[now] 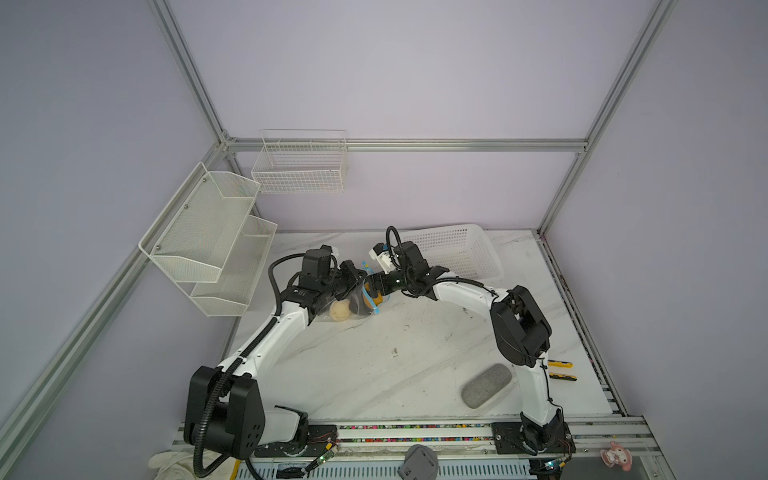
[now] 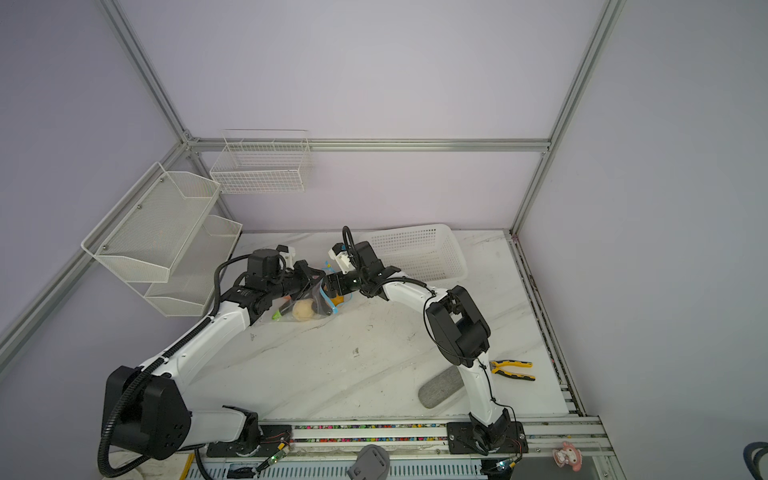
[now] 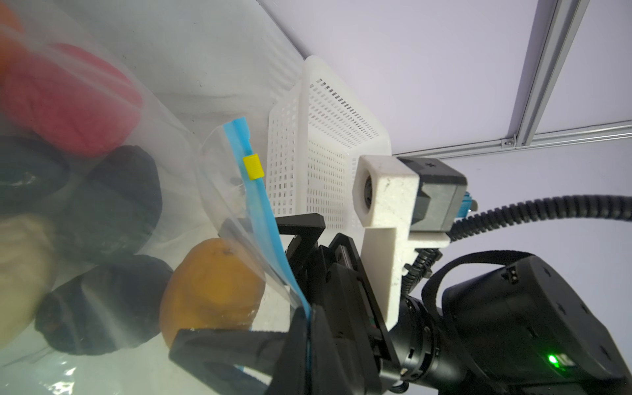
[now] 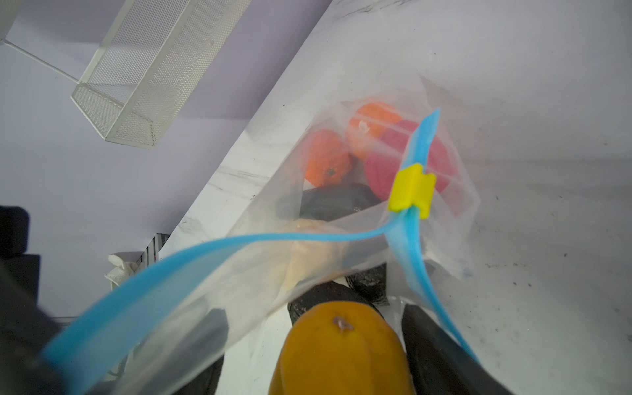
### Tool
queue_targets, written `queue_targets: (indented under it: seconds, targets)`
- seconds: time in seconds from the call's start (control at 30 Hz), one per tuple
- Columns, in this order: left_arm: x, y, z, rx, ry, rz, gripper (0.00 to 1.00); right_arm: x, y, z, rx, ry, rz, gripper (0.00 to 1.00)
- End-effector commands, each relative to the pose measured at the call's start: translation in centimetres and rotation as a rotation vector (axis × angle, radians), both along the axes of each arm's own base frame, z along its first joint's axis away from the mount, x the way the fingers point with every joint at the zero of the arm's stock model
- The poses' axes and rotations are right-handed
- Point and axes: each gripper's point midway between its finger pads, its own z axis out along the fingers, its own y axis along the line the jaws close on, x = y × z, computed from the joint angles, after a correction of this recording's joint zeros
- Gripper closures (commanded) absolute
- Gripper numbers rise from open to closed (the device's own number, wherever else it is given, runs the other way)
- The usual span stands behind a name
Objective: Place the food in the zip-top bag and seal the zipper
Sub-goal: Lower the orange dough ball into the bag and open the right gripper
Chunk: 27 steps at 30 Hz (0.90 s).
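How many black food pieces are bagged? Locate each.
3, in the zip-top bag: first black piece by the yellow-brown piece, second by the pink piece, third by the cream piece. Others may be hidden.

Count on inspection: one zip-top bag (image 4: 448,236). Food (image 2: 305,311): two orange (image 4: 328,160), one pink (image 3: 68,102), three black (image 3: 113,201), one cream (image 1: 341,311), one yellow-brown (image 4: 342,352). One white basket (image 1: 457,249), one grey pad (image 1: 486,385), one pliers (image 2: 511,370).

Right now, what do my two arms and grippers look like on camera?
The left arm and right arm have white links and boxy black joints. The left gripper and right gripper are black. A corrugated black hose follows the left arm.
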Motion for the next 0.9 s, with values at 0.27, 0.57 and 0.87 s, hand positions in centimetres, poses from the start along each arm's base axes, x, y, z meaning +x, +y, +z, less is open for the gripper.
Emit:
queue_targets:
  seconds: [0.27, 0.57, 0.87]
  targets:
    - [0.1, -0.4, 6.8, -0.049, -0.160, -0.029, 1.00, -1.5, 1.4, 5.0, 0.135, 0.042, 0.039, 0.36]
    - [-0.6, -0.1, 9.7, -0.118, -0.211, -0.028, 1.00, -0.5, 2.2, 7.7, 0.162, 0.057, 0.004, 0.43]
    - [-0.7, 0.0, 11.7, -0.220, -0.244, -0.039, 1.00, 0.0, 2.6, 8.7, 0.101, 0.062, -0.049, 0.43]
